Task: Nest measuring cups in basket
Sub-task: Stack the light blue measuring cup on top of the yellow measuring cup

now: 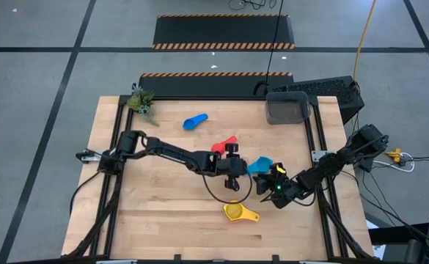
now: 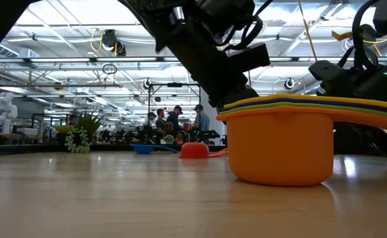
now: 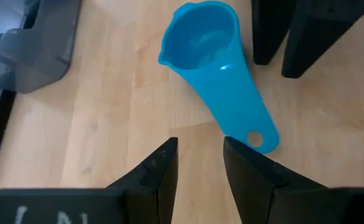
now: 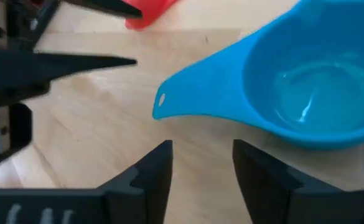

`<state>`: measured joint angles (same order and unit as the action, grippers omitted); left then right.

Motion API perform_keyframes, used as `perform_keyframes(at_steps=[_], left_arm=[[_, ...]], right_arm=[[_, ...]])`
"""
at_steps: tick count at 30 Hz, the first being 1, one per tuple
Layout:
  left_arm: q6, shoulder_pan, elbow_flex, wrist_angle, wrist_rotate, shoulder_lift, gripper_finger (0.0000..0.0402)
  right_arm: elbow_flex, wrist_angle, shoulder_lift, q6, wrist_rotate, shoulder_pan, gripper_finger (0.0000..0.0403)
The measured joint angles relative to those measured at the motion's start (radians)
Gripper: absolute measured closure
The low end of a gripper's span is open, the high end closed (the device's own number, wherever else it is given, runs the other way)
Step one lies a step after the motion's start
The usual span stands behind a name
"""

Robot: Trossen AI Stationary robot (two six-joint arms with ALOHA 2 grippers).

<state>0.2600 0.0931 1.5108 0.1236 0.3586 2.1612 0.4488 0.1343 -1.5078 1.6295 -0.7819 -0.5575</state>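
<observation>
A light blue measuring cup (image 1: 261,165) lies upright on the table between my two grippers. My left gripper (image 3: 199,165) stands open just short of the cup's handle end (image 3: 256,135), with nothing between its fingers. My right gripper (image 4: 200,168) is open too, on the near side of the cup's handle (image 4: 188,93), and also holds nothing. A red cup (image 1: 225,144) and a blue cup (image 1: 195,121) rest on the table farther back. Near the front edge stands a stack of nested cups (image 2: 279,145), orange outermost, yellow on top (image 1: 237,212). The dark grey basket (image 1: 286,108) stands at the far right.
A small green plant (image 1: 142,101) stands at the table's far left corner. A black keyboard (image 1: 324,89) lies just behind the basket. Bare wood stretches across the table's left half and along its near left edge.
</observation>
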Motion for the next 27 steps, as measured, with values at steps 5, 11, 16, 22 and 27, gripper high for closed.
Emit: perform_keyframes(at_steps=[5, 11, 16, 22, 27], left_arm=[[0.004, -0.013, 0.0, -0.014, 0.0, 0.0, 0.027], [0.077, -0.016, -0.002, -0.04, -0.01, 0.024, 0.027], [0.126, -0.019, -0.002, -0.077, -0.014, 0.048, 0.027], [0.12, -0.032, 0.0, -0.126, -0.122, 0.062, 0.027], [0.108, -0.033, 0.0, -0.129, -0.149, 0.07, 0.027]], right_arm=[[0.0, 0.018, 0.0, -0.003, -0.034, -0.001, 0.0184], [0.0, 0.02, 0.0, -0.001, -0.06, -0.001, 0.014], [0.0, 0.023, 0.0, 0.0, -0.061, 0.0, 0.0131], [0.0, 0.023, 0.0, -0.016, -0.082, 0.0, 0.0134], [0.0, 0.023, 0.0, -0.019, -0.082, 0.001, 0.0135]])
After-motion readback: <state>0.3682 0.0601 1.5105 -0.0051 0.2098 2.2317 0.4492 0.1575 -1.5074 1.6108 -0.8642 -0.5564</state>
